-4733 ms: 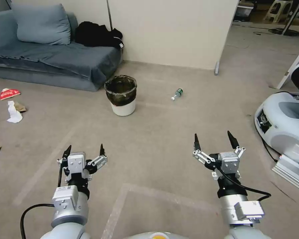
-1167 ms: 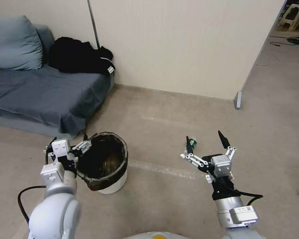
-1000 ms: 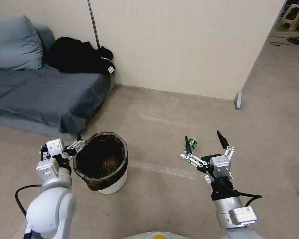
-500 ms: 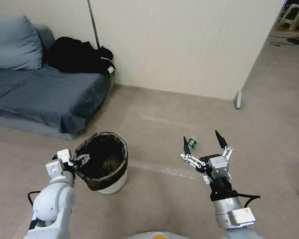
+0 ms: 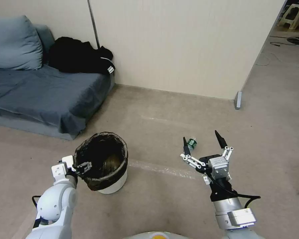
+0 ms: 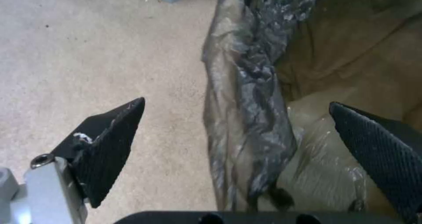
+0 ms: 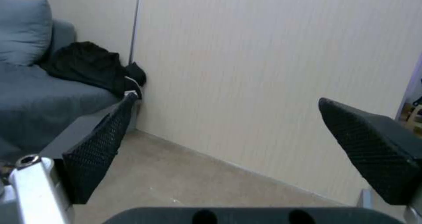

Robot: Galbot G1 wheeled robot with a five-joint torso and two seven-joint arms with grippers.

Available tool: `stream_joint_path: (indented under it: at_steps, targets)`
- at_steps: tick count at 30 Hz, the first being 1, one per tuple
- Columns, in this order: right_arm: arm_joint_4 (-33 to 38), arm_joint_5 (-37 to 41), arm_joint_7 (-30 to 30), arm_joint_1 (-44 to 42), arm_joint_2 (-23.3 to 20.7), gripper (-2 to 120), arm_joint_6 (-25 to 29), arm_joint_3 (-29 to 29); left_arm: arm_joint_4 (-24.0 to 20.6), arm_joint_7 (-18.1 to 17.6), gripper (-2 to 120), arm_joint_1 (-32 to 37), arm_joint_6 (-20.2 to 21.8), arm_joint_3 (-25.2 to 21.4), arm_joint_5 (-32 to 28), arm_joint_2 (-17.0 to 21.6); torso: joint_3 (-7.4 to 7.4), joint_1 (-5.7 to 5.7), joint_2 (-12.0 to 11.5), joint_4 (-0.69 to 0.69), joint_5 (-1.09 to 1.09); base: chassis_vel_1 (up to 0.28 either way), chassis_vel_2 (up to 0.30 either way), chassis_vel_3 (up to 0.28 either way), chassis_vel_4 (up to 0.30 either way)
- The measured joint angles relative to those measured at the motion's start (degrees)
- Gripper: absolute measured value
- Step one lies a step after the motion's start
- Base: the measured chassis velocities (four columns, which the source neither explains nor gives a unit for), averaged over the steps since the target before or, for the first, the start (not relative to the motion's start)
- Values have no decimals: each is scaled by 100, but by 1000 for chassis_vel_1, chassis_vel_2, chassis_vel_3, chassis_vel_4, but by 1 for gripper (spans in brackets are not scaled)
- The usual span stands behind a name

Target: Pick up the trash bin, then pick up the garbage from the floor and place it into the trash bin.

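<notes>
On the floor, near left: the trash bin, a small round white bucket with a crinkled black bag folded over its rim, stands upright on the beige carpet, just off the near corner of the sofa.
Left gripper: the left gripper sits at the bin's left rim with its fingers spread; in the left wrist view one finger is outside over the carpet and the other is inside over the liner, with the bagged rim between them. Whether either pad touches the rim I cannot tell.
Bin contents: a brownish patch shows low inside the bag; what it is cannot be made out.
Right gripper: the right gripper hangs above the floor to the right of the bin, well apart from it, its two black fingers spread wide and holding nothing.
Garbage: a small clear bottle with a green label lies on the carpet beyond the right gripper, seen between its fingertips.
Far left: a grey-blue sofa with a cushion and a black clothes heap at its right end.
Far side: a beige partition wall runs behind the floor; the right wrist view faces it.
Floor: a pale tape line runs across the carpet between bin and right arm.
</notes>
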Motion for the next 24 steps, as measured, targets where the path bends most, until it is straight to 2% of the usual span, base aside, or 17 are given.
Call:
stream_joint_path:
  at_steps: [7,9,10,12,13,15,16,19,20,24]
  targets:
    - [-22,-62,-29,-3,0,100,38,-7,175,-78,95,-167,42,107,-211,-15,0,0,0,0,4,0,0,0,0]
    - [-51,-90,-53,-7,0,100,80,-13,196,-89,85,-188,42,145,-256,-48,0,0,0,1,5,0,0,0,0]
    - [-51,-90,-53,-7,0,100,80,-13,196,-89,85,-188,42,145,-256,-48,0,0,0,1,5,0,0,0,0]
    - [-80,-120,-58,-9,0,100,103,-39,195,-102,74,-191,41,181,-261,-85,-1,0,0,1,6,0,0,0,0]
    - [-80,-120,-58,-9,0,100,103,-39,195,-102,74,-191,41,181,-261,-85,-1,0,0,1,6,0,0,0,0]
    - [-88,-130,-61,-8,0,100,107,-54,198,-114,64,-189,40,195,-261,-107,-1,0,1,1,4,0,0,0,0]
    - [-88,-130,-61,-8,0,100,107,-54,198,-114,64,-189,40,195,-261,-107,-1,0,1,1,4,0,0,0,0]
    - [-89,-100,-41,-7,0,100,101,-77,245,-118,49,-185,13,196,-260,-109,-1,0,1,1,4,0,0,0,0]
    - [-89,-100,-41,-7,0,100,101,-77,245,-118,49,-185,13,196,-260,-109,-1,0,1,1,4,0,0,0,0]
    - [-72,-98,-8,-4,0,100,87,-81,264,-118,34,-173,-2,190,-257,-111,-1,0,1,0,3,0,0,0,0]
